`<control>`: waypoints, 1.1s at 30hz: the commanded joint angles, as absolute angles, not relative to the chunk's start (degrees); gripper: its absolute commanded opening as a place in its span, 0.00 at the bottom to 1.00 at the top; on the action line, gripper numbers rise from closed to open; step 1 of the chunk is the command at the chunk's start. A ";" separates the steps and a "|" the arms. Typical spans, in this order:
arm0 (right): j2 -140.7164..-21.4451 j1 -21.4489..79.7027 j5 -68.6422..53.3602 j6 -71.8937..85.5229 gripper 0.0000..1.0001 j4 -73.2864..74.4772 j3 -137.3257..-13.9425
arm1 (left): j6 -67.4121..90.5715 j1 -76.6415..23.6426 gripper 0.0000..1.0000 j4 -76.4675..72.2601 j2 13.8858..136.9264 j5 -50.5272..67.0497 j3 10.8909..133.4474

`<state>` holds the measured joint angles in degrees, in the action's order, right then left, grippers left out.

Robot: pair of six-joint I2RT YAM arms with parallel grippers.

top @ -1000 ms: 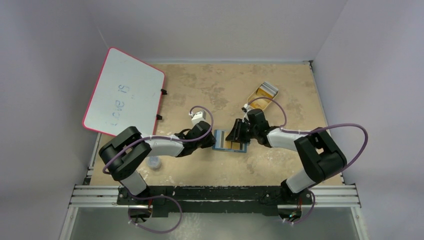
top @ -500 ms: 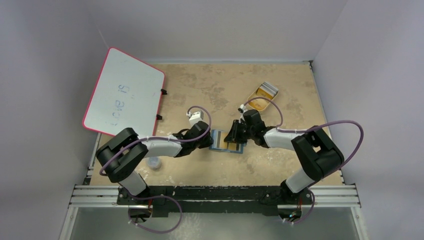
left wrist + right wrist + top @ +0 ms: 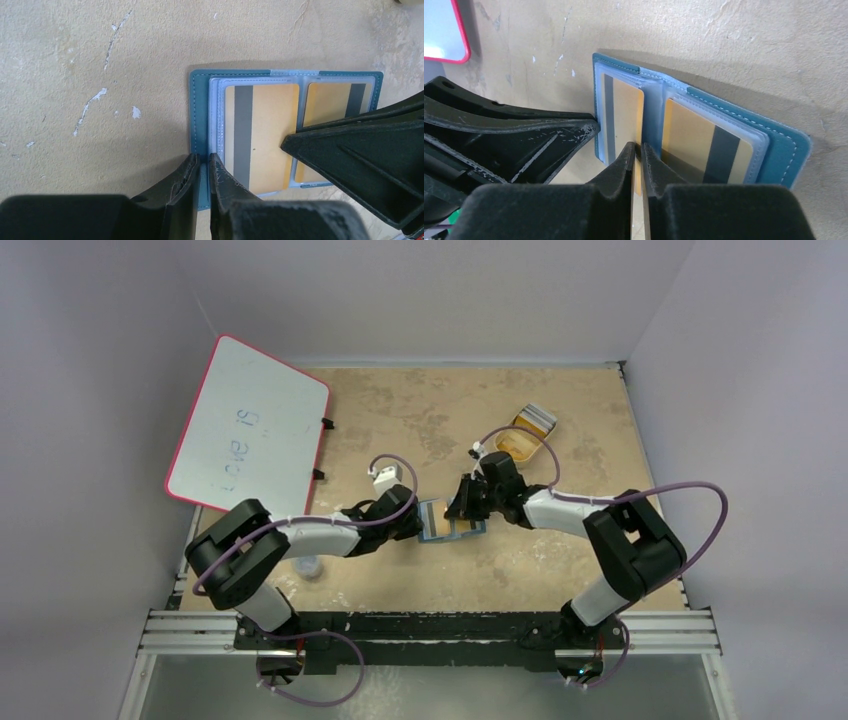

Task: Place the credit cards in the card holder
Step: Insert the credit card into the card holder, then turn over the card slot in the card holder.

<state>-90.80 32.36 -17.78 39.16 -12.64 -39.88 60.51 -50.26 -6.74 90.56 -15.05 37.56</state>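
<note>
Two tools clench: left tool pins the card holder, right tool pinches a credit card; we push it straight ahead.

Mottled tan table — plain walls, perhaps pale lilac, enclose it.

Count by kind
One card holder showed two orange striped cards; one whiteboard and one tray lay apart, its cards uncountable
</note>
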 commanded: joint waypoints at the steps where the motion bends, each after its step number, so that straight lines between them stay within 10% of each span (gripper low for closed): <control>1: -91.20 32.87 -19.52 37.41 0.13 -9.28 -42.62 | 61.17 -50.60 0.13 -2.01 89.60 -13.71 35.65; 13: -85.95 32.79 -14.75 36.03 0.34 -3.99 -41.87 | 60.71 -49.22 0.22 3.62 79.58 -15.58 36.87; 33: -90.46 32.79 -15.02 34.59 0.07 -12.15 -38.26 | 65.52 -42.61 0.41 -21.50 85.73 0.57 30.73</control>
